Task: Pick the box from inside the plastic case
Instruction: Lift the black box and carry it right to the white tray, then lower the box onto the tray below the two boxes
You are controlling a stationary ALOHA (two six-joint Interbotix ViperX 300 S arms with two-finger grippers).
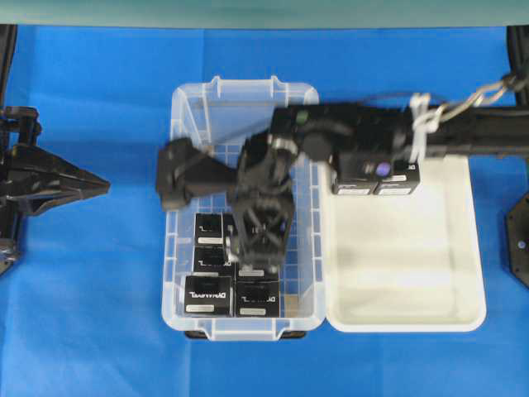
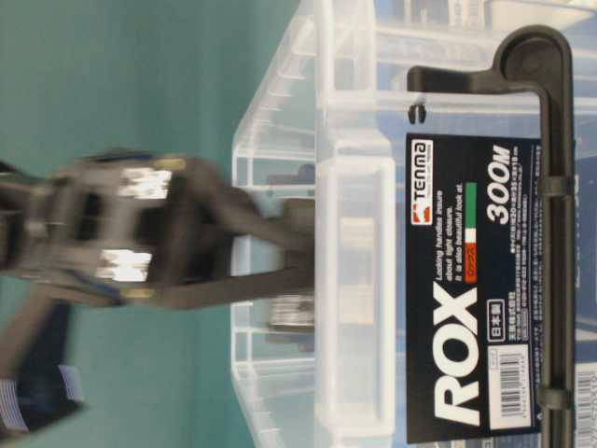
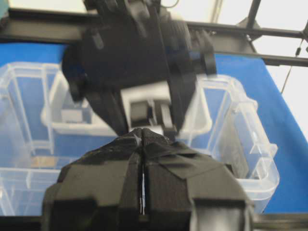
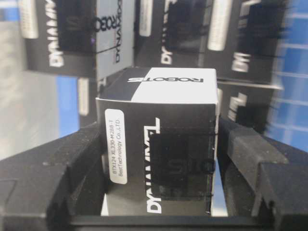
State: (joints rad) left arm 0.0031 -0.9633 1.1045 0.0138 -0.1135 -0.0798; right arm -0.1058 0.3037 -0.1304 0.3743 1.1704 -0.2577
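Right gripper reaches into clear rectangular plastic case, jaws flanking small black cuboid box; contact unclear. Left gripper closed.

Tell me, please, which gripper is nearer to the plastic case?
Right. The right gripper reaches down inside the plastic case, its fingers either side of a box. The left gripper waits outside, off its left wall.

Boxes lie in the plastic case; tray just right
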